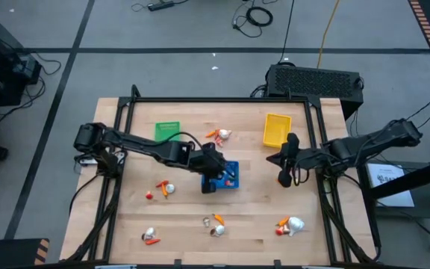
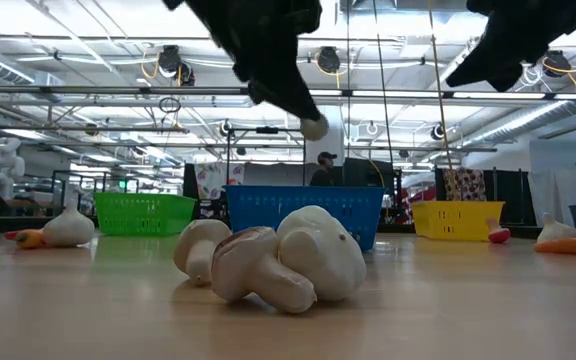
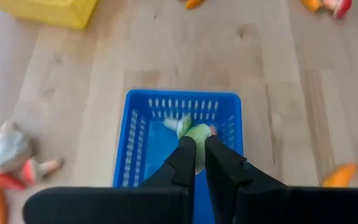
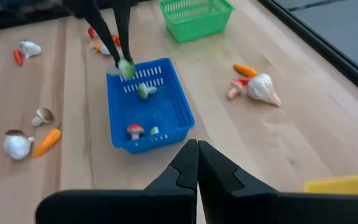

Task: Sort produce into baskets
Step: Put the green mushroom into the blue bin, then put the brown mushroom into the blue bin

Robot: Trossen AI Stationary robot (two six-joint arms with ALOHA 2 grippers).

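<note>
- We see our left gripper [image 3: 196,144] hanging over the blue basket [image 1: 228,178] at mid-tabletop, its jaws nearly shut on a small pale green piece [image 4: 126,68]
- Our right gripper [image 4: 197,151] waits with its jaws pressed fully together and empty, above bare wood between the blue and yellow basket [image 1: 276,128]
- The blue basket already holds another green bit [image 4: 143,91] and a small red-capped mushroom [image 4: 135,130]; the green basket [image 1: 167,130] looks empty
- The rest of the produce lies scattered: a garlic bulb [image 4: 263,86] with an orange carrot [image 4: 244,70] near the green basket, and a mushroom cluster [image 2: 273,256] near the front edge
- We judge these toys light, hard and smooth, so round bulbs may squirt out of the jaws; better to pinch them across the middle, and carrots across the shaft
- The held piece is half hidden by the fingers, so we cannot name the vegetable
- The yellow basket's inside looks empty
</note>
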